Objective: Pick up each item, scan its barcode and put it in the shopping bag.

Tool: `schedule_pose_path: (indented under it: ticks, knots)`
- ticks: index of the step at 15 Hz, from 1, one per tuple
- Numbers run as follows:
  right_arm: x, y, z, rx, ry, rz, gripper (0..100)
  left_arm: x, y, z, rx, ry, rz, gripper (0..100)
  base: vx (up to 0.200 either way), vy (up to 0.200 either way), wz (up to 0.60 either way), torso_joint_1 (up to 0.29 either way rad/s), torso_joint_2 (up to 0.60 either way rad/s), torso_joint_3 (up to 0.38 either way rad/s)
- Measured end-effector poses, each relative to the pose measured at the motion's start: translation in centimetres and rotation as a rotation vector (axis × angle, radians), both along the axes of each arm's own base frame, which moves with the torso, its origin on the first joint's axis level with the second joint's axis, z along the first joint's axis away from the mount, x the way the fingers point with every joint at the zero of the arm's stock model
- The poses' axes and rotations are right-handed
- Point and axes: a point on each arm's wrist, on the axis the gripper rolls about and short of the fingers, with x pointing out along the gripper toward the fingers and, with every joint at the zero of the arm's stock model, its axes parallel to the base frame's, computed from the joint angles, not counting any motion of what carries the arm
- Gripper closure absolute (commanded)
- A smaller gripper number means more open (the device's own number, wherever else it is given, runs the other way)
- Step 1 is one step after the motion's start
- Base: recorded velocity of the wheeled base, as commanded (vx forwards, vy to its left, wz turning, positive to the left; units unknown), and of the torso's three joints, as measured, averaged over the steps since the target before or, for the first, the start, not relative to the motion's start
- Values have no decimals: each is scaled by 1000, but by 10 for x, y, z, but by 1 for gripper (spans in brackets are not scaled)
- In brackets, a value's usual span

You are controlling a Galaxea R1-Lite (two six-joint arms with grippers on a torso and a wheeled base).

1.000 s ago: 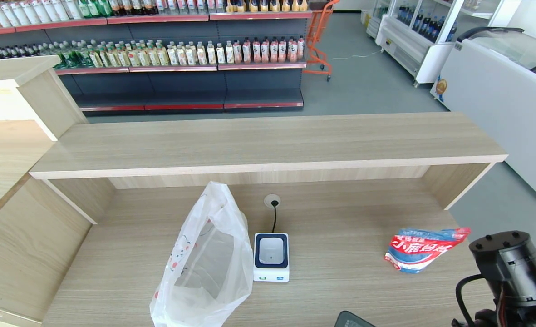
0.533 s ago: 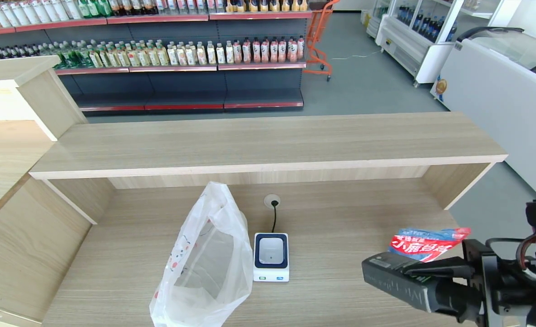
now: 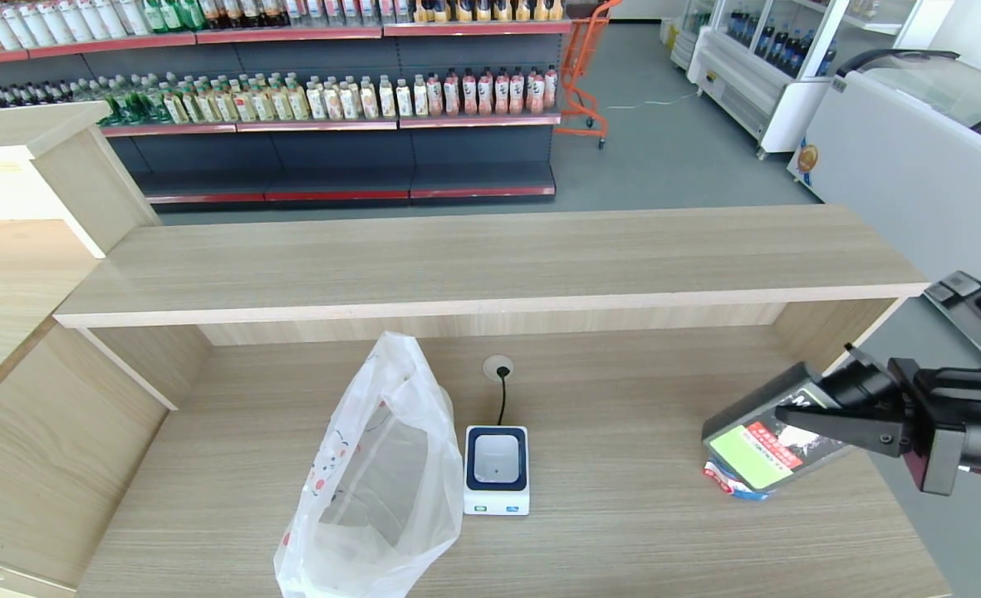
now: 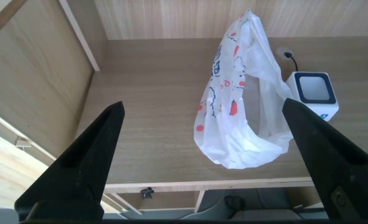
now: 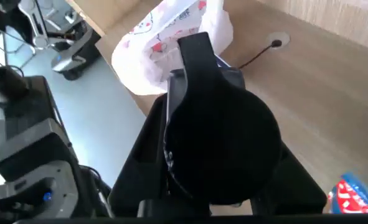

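A red, white and blue pouch (image 3: 727, 484) lies flat at the right of the lower counter (image 3: 623, 515). My right gripper (image 3: 727, 440) hovers well above it and hides most of it. In the right wrist view the gripper (image 5: 196, 50) has its dark fingers closed on a dark item in the middle, and a corner of the pouch (image 5: 352, 190) shows beside it. The white shopping bag (image 3: 374, 473) stands open left of the scanner (image 3: 496, 469). My left gripper (image 4: 202, 106) is open at the counter's near left edge, facing the bag (image 4: 240, 118) and the scanner (image 4: 312, 90).
A raised wooden ledge (image 3: 490, 257) runs along the back of the counter, with side walls at both ends. The scanner's cable (image 3: 502, 390) goes into a grommet behind it. Shelves of bottles and freezers stand in the shop beyond.
My right arm has swung up from the front right corner and out over the pouch, now covering most of it. The bag, scanner and pouch have not moved.
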Motion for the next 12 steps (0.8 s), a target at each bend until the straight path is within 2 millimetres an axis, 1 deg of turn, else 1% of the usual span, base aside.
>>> schedule_pose_path:
  ticks: [2, 4, 6, 8, 12]
  knots:
    - [14, 6, -10, 68, 192, -52, 100, 0, 0, 0, 0, 0, 0, 0, 0, 0, 0, 0, 0, 0]
    - [32, 15, -27, 72, 292, -36, 100, 0, 0, 0, 0, 0, 0, 0, 0, 0, 0, 0, 0, 0]
    - [52, 29, -46, 59, 371, 3, 100, 0, 0, 0, 0, 0, 0, 0, 0, 0, 0, 0, 0, 0]
    - [71, 49, -62, 34, 413, 42, 100, 0, 0, 0, 0, 0, 0, 0, 0, 0, 0, 0, 0, 0]
    - [106, 84, -94, -29, 344, 32, 100, 0, 0, 0, 0, 0, 0, 0, 0, 0, 0, 0, 0, 0]
